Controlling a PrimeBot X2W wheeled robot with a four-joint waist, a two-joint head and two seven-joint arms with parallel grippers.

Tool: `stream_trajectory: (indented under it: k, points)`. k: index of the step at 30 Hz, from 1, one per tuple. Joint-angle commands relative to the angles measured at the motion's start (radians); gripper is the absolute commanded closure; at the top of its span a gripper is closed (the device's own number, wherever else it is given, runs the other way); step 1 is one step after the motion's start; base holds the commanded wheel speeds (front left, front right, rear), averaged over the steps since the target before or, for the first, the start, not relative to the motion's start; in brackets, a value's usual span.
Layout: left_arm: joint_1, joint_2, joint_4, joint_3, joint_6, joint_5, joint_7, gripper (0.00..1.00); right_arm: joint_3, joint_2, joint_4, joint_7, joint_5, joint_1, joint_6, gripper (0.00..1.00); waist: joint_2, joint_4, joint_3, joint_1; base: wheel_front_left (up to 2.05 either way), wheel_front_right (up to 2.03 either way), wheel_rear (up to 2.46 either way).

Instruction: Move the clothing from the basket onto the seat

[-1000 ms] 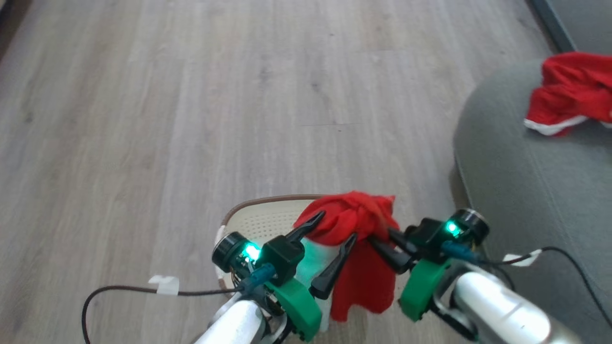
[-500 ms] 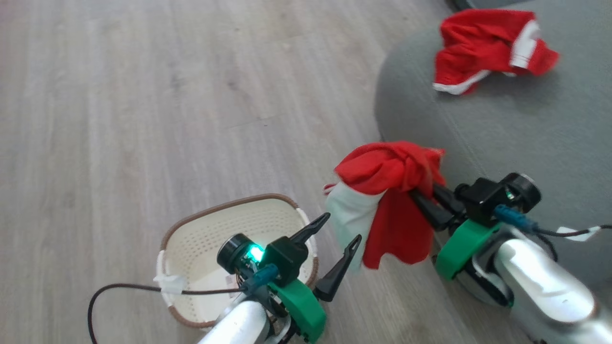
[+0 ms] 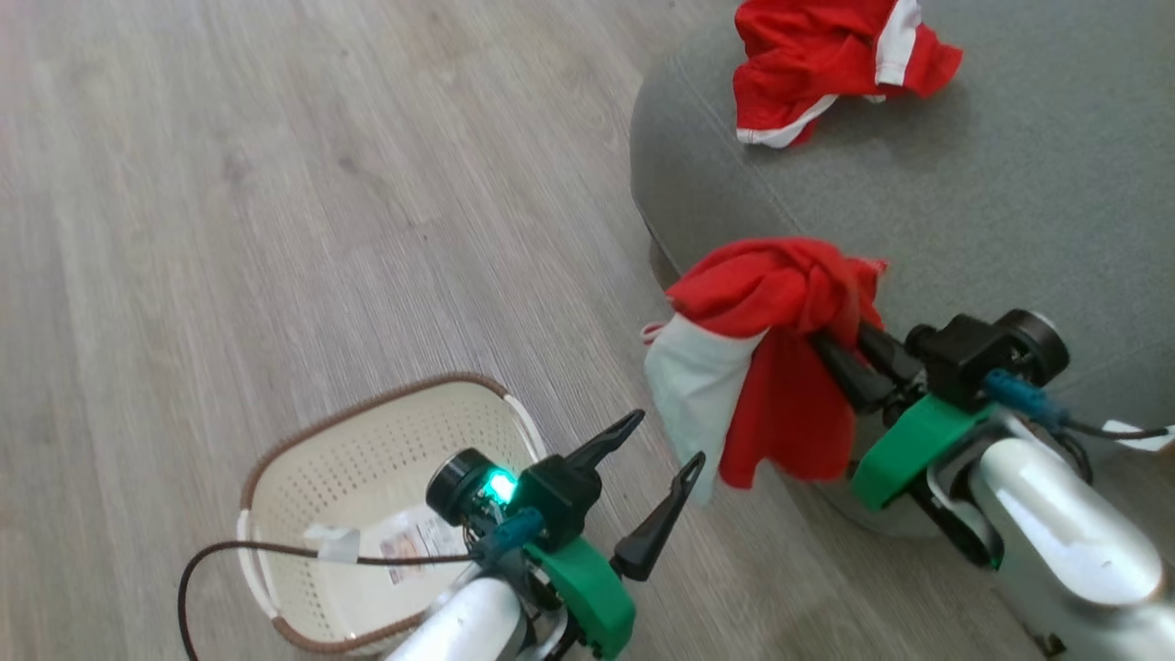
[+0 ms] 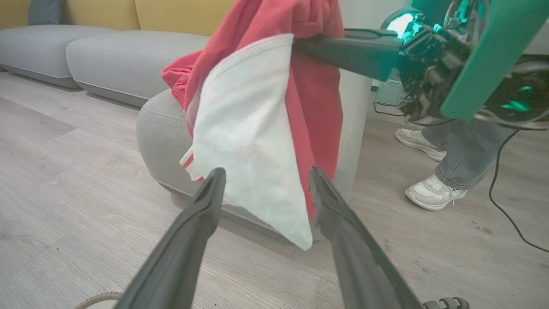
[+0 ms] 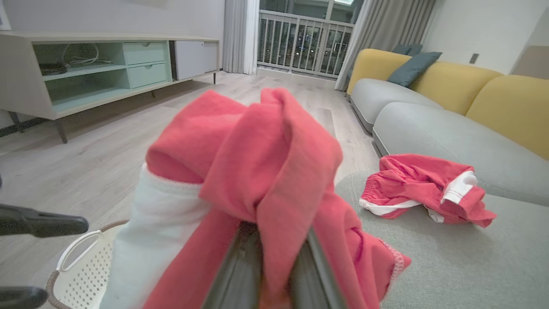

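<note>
My right gripper (image 3: 822, 344) is shut on a bunched red jersey (image 3: 771, 294) with a white panel, which hangs in the air at the rounded edge of the grey-green seat (image 3: 1010, 202). In the right wrist view the jersey (image 5: 266, 163) drapes over and hides my fingertips. My left gripper (image 3: 668, 439) is open and holds nothing; the hanging white panel (image 4: 253, 128) is just beyond its tips. The cream basket (image 3: 367, 404) stands on the floor at lower left, holding just its sticker (image 3: 413, 546). A second red garment (image 3: 826, 55) lies on the seat.
Wood floor (image 3: 275, 184) spreads left of the seat. A person's legs and white shoes (image 4: 433, 193) stand behind my right arm. A yellow-backed sofa (image 5: 472, 94) lies beyond the seat, and a low cabinet (image 5: 107, 73) lines the far wall.
The head camera has swung right. My right gripper has carried the jersey from above the basket over to the seat's edge. The left gripper has stayed open by the basket.
</note>
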Motion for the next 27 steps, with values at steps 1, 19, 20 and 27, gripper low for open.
stream_trajectory:
  k: [1, 19, 20, 27]
  points:
    - [-0.065, -0.005, -0.039, 0.027, 0.007, 0.002, -0.012, 0.00, -0.024, 0.009, -0.043, -0.007, 0.005, -0.026, 0.000, 1.00, 0.0000, -0.004, 0.030, 0.0000, 0.00, 0.00, 0.00]
    - [-0.412, 0.070, -0.164, 0.033, -0.026, 0.121, 0.079, 0.00, -0.522, 0.079, -0.029, -0.007, 0.051, -0.486, 0.000, 1.00, 0.0000, 0.010, 0.608, 0.0000, 0.00, 0.00, 0.00]
    - [-0.417, 0.076, -0.174, 0.035, -0.027, 0.121, 0.084, 0.00, -0.566, 0.071, -0.008, -0.007, 0.051, -0.527, 0.000, 1.00, 0.0000, 0.015, 0.633, 0.0000, 0.00, 0.00, 0.00]
    - [-0.400, 0.125, -0.225, 0.049, -0.018, 0.114, 0.097, 0.00, -0.913, -0.016, 0.206, -0.007, 0.030, -0.831, 0.000, 1.00, 0.0000, 0.070, 0.767, 0.0000, 0.00, 0.00, 0.00]
